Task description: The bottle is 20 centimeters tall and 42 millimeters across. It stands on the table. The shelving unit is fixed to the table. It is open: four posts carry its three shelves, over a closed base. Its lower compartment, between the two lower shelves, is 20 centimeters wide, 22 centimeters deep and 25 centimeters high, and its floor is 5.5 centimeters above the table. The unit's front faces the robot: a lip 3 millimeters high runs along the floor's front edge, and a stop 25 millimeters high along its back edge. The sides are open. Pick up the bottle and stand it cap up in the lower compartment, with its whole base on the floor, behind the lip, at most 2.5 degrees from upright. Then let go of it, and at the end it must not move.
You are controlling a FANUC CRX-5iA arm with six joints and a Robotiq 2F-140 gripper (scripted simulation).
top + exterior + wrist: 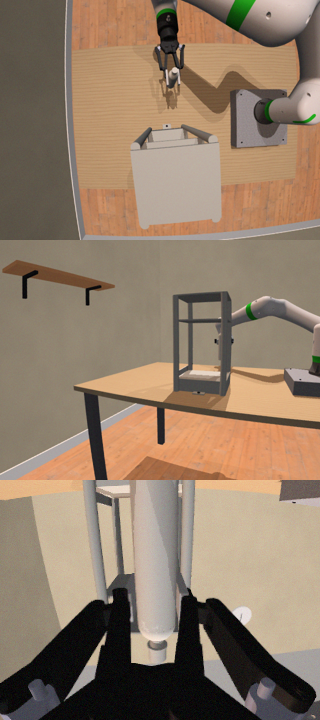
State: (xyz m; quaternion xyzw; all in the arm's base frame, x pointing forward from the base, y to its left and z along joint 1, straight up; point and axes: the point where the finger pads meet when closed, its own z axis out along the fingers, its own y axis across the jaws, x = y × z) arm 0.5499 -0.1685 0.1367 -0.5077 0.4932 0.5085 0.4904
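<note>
Bottle (pixel 172 76), pale grey, tall, rigid cylinder, probably light and top-heavy, sits clamped near its capped end in the black gripper (pixel 172 80).
</note>
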